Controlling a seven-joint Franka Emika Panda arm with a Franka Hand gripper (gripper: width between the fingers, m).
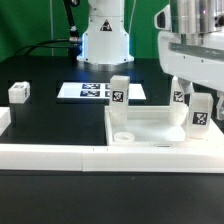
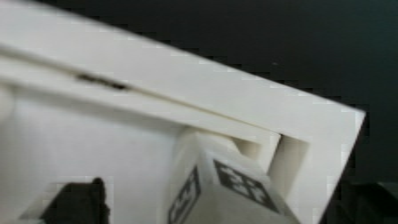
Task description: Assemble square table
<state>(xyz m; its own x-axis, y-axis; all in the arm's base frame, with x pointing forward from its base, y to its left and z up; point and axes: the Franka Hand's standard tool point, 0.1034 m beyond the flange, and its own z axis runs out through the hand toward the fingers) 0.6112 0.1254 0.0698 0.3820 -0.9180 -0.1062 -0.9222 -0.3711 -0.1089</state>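
Observation:
The white square tabletop [image 1: 150, 124] lies flat in the corner of the white border wall at the exterior view's right. Three tagged white legs stand upright on it: one at its far left corner [image 1: 120, 92], one at its far right [image 1: 180, 95], one at its near right corner [image 1: 201, 113]. My gripper [image 1: 197, 92] hangs right above the near right leg. In the wrist view that leg [image 2: 222, 185] stands between my dark fingers [image 2: 80, 202], with a gap on each side, so the jaws are open around it. A fourth leg [image 1: 19, 92] lies loose at the left.
The low white border wall [image 1: 80, 156] runs along the front and turns up past the tabletop's right side [image 2: 317, 130]. The marker board [image 1: 92, 91] lies behind the tabletop. The robot's base [image 1: 105, 40] stands at the back. A white block [image 1: 4, 120] sits at the left edge.

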